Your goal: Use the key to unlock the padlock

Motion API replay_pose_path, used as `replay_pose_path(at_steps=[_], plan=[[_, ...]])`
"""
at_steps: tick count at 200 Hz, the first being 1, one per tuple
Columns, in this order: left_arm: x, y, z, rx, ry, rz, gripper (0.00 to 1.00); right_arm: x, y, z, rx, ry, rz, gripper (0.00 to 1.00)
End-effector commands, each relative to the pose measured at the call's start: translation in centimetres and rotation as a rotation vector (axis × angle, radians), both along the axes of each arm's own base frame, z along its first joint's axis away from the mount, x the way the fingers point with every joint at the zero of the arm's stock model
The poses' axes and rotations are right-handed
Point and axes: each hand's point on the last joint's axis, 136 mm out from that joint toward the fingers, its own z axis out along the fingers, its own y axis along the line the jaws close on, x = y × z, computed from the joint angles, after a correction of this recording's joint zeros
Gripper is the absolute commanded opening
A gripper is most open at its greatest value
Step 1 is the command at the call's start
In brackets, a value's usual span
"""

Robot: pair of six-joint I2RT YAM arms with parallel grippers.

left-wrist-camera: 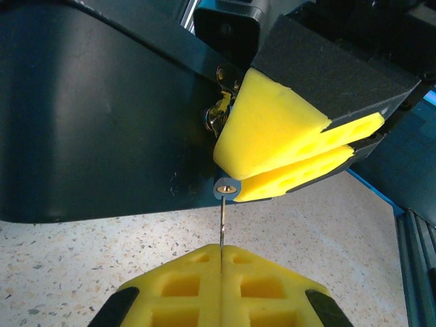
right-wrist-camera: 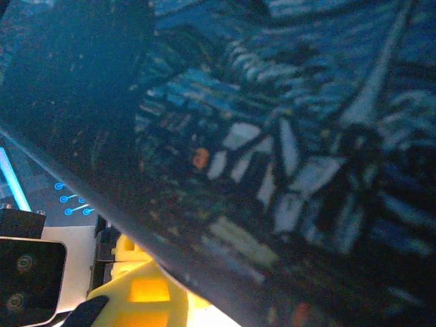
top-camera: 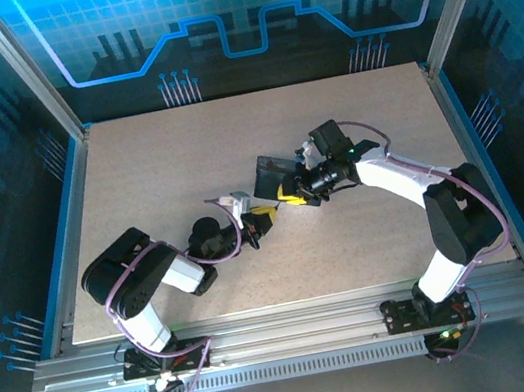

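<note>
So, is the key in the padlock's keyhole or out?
Apparently out: the tip of the key meets the lower rim of the padlock, below its brass keyhole.

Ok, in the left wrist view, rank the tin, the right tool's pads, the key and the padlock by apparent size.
Largest: tin
Then: right tool's pads
Last: key and padlock, both tiny, partly hidden, so unranked

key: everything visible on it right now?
The key shows in the left wrist view as a thin, straight, dark-grey metal blade, edge-on. Its lower end is pinched between the yellow pads of the shut left tool. Its tip meets the lower rim, below the brassy keyhole in the small bluish end of the padlock. The bow is hidden.
</note>
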Motion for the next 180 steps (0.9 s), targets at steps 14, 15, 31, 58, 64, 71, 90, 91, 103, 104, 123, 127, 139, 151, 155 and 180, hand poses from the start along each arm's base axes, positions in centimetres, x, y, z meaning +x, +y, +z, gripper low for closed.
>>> replay_pose_path(at_steps=[14, 15, 31, 58, 64, 71, 90, 91, 103, 104, 123, 127, 139, 151, 155, 180], plan=[[0.6, -0.1, 2.4, -0.031, -0.086, 0.002, 0.0, 0.4, 0.5, 1.0, 0.043, -0.014, 0.031, 0.0], [0.6, -0.2, 2.4, -0.031, -0.086, 0.002, 0.0, 0.4, 0.5, 1.0, 0.043, -0.014, 0.031, 0.0], [0.6, -0.1, 2.4, -0.032, -0.087, 0.003, 0.0, 0.4, 0.6, 1.0, 0.045, -0.013, 0.033, 0.0], [0.8, -0.2, 2.3, -0.033, -0.081, 0.004, 0.0, 0.3, 0.8, 1.1, 0.052, -0.012, 0.04, 0.0], [0.8, -0.3, 2.2, -0.032, -0.077, 0.001, 0.0, 0.3, 0.8, 1.1, 0.054, -0.012, 0.042, 0.0], [0.9, -0.5, 2.1, -0.034, -0.072, -0.002, 0.0, 0.2, 0.9, 1.2, 0.056, -0.011, 0.044, 0.0], [1.1, -0.8, 1.8, -0.042, -0.054, -0.017, 0.0, 0.1, 1.0, 1.3, 0.06, -0.013, 0.047, 0.0], [1.0, -0.9, 1.8, -0.043, -0.053, -0.019, 0.0, 0.1, 1.0, 1.3, 0.06, -0.012, 0.047, 0.0], [1.1, -1.1, 1.9, -0.049, -0.049, -0.026, 0.0, 0.1, 1.1, 1.4, 0.064, -0.012, 0.049, 0.0], [1.1, -1.1, 1.8, -0.048, -0.047, -0.026, 0.0, 0.1, 1.1, 1.4, 0.063, -0.013, 0.05, 0.0], [1.2, -1.2, 1.8, -0.052, -0.041, -0.028, 0.0, 0.0, 1.3, 1.5, 0.072, -0.012, 0.052, 0.0], [1.3, -1.2, 1.7, -0.051, -0.04, -0.029, 0.0, 0.0, 1.4, 1.5, 0.075, -0.014, 0.055, 0.0], [1.2, -1.4, 1.7, -0.052, -0.038, -0.036, 0.0, 0.0, 1.4, 1.6, 0.077, -0.014, 0.057, 0.0], [1.0, -1.5, 1.7, -0.055, -0.037, -0.048, 0.0, 0.0, 1.3, 1.4, 0.071, -0.013, 0.056, 0.0], [1.0, -1.5, 1.8, -0.056, -0.037, -0.051, 0.0, 0.1, 1.3, 1.4, 0.071, -0.013, 0.053, 0.0], [0.7, -1.6, 1.8, -0.057, -0.035, -0.065, 0.0, 0.2, 1.3, 1.5, 0.072, -0.017, 0.052, 0.0]])
